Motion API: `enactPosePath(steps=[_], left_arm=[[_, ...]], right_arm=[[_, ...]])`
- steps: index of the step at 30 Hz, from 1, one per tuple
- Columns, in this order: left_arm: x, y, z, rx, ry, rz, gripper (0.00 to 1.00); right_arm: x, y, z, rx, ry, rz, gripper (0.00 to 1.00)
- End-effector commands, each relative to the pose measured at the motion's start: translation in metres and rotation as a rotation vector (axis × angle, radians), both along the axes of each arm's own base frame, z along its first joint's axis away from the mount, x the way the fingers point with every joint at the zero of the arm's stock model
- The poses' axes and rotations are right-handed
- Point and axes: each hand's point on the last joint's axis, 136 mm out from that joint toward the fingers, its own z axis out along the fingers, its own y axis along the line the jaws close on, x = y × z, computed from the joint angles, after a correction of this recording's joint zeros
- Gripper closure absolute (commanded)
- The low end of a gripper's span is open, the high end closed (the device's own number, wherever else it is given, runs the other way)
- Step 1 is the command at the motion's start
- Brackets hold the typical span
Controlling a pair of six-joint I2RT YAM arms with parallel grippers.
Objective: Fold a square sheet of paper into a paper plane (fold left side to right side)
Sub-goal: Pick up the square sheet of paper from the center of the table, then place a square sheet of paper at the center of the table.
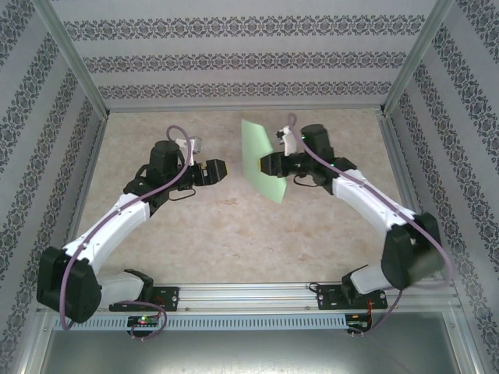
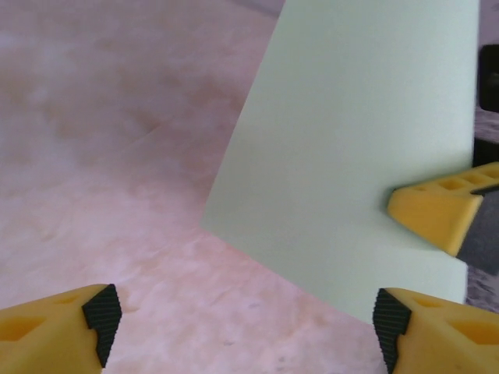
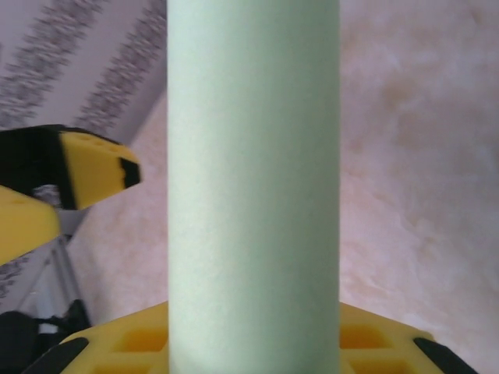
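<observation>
The left claw (image 1: 218, 170) is standing wide open, its fingers (image 2: 97, 312) spread apart and holding nothing, just beside the square sheet of paper (image 1: 257, 144). The sheet is being held upright over the middle of the table (image 1: 226, 234), toward its far edge. The right claw (image 1: 267, 164) is gripping it at one edge.

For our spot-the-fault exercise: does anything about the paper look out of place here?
Yes: the paper stands upright, pinched at one edge by the right gripper, instead of lying flat on the table.
</observation>
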Motion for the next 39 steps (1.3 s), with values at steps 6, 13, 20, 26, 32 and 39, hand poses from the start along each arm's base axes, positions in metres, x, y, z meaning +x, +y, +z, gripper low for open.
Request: enactPosePath(steps=[6,13,20,26,32,39], left_arm=[[-0.034,-0.036,0.095,-0.187,-0.311,-0.355,0.09],[-0.05,-0.054,0.118,-0.237,-0.387,-0.509,0.08],[-0.061,-0.066,0.117,-0.255,-0.393,-0.565,0.31],[-0.051,-0.066,0.084,-0.219,-0.307,-0.481,0.88],[-0.035,-0.055,0.025,-0.127,-0.13,-0.334,0.94],[-0.033,-0.041,-0.078,-0.012,0.189,-0.21,0.97]], right_arm=[[-0.084,0.001,0.08,0.156,-0.147,0.303,0.67],[-0.115,0.006,0.104,0.202,-0.197,0.39,0.66],[-0.108,0.003,0.098,0.175,-0.196,0.334,0.64],[-0.086,-0.018,0.074,0.097,-0.173,0.177,0.54],[-0.062,-0.056,0.034,-0.057,-0.153,-0.042,0.14],[-0.044,-0.091,-0.023,-0.156,-0.039,-0.243,0.02]])
